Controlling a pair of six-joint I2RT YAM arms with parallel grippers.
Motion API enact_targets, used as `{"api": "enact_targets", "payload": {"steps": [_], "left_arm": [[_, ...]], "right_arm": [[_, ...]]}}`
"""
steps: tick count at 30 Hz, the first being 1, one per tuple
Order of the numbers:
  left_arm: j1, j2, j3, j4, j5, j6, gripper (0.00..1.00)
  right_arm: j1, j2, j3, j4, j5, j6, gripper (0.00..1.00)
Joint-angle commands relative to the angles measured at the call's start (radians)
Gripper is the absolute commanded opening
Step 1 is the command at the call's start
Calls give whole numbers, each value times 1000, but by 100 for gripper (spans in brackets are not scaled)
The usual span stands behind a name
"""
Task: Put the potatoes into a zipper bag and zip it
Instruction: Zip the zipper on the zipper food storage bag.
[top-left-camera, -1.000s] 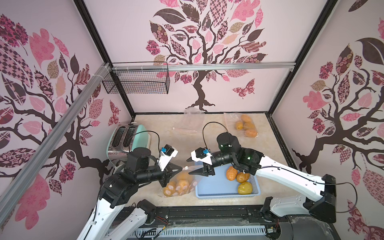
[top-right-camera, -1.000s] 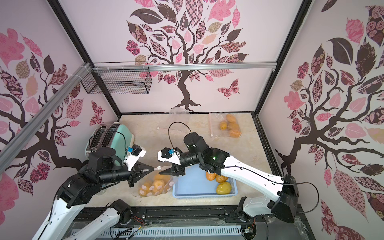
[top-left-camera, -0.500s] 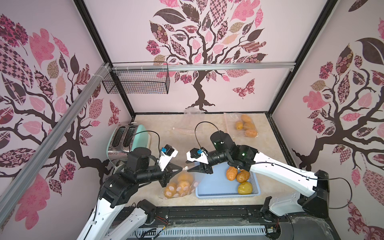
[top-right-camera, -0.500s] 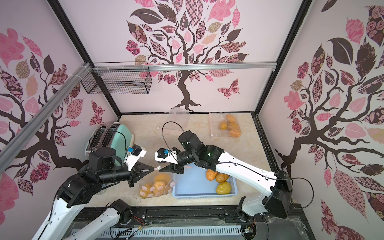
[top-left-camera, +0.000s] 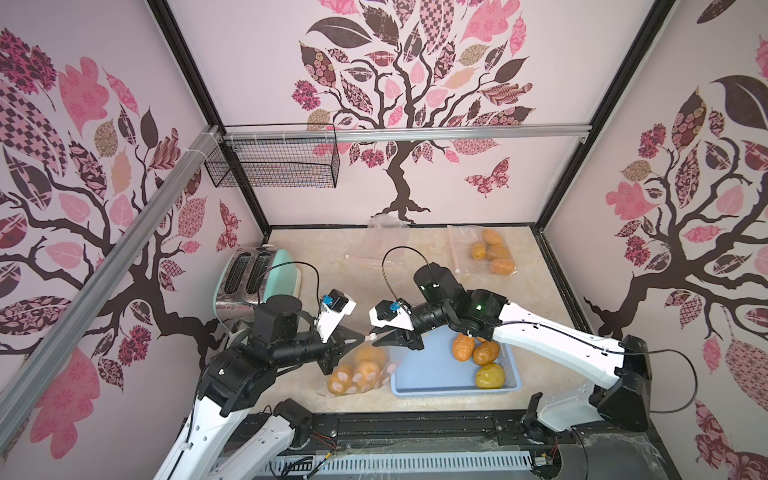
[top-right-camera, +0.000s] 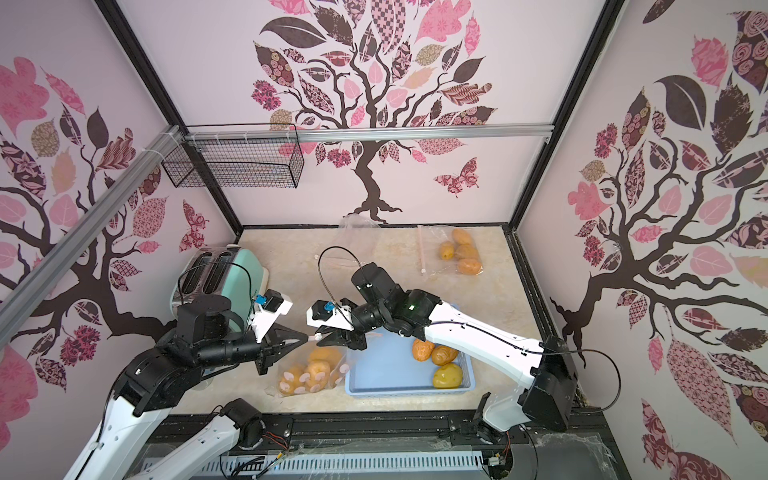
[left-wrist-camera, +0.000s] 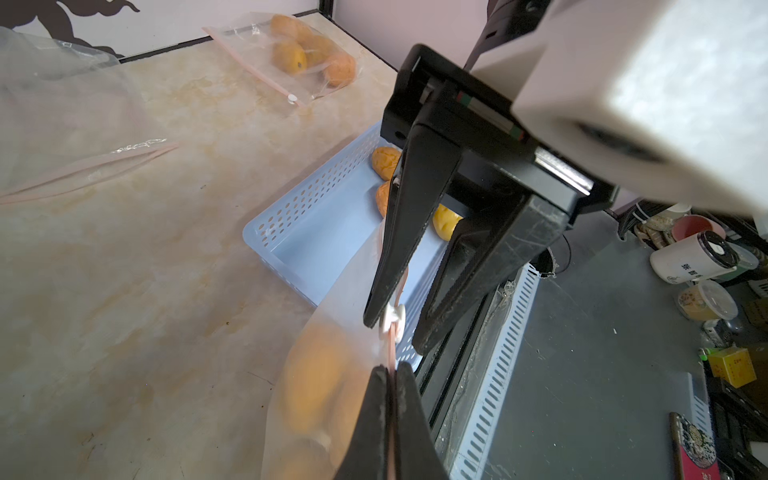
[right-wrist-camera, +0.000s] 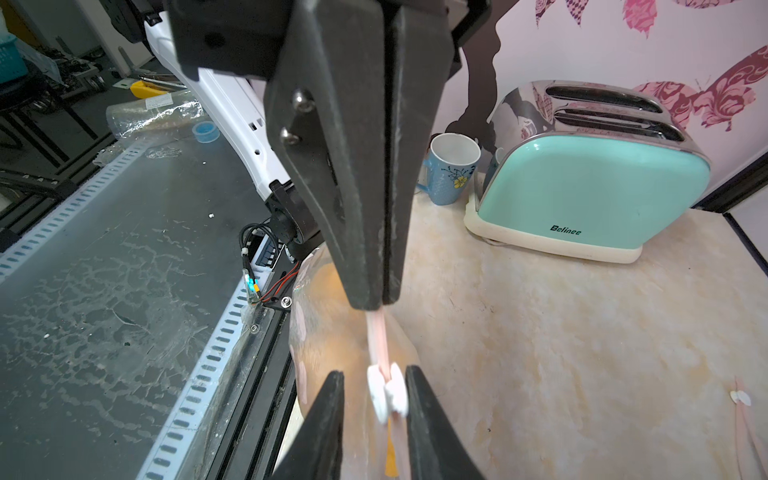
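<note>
Jaws on the right gripper (right-wrist-camera: 374, 374) have narrowed over the last second, and the arm has come across to meet the left gripper (right-wrist-camera: 383, 303). They now straddle the white slider (right-wrist-camera: 386, 392), partly open, with a sliver of gap on at least one side, so it is not yet pinched. Just ahead of its tips, the left gripper is clamped flat on the pink zip strip (right-wrist-camera: 378, 336), holding that stretch taut between the two. Below both grippers hangs the bag (top-left-camera: 388, 365), its bottom on the table (top-left-camera: 320, 245), with several potatoes (top-left-camera: 365, 368) inside. Behind the right gripper, under its wrist, a few more potatoes lie in the blue basket (top-left-camera: 432, 372). By my reading, loading of this bag is over and zipping is starting. Once the slider is gripped, it probably needs pulling along the strip, away from the left gripper. A skewed pinch could let it slip.
</note>
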Motion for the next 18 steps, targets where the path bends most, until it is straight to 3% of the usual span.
{"api": "enact_targets", "payload": {"steps": [1,11,13,15,18], "left_arm": [[3,-6,20,19,5,17,0],[3,-6,30,19,6,15,0],[3,-4,29,17,5,15,0],[3,0,31,15,8,14,0],[2,0,32,14,11,15,0]], "right_arm": [[6,13,50,-19,-33,-3,23],[5,15,54,-23,-21,-4,12],[6,16,53,-22,-17,-4,13],[6,17,51,-19,-19,-1,22],[6,18,49,-18,-15,-1,24]]}}
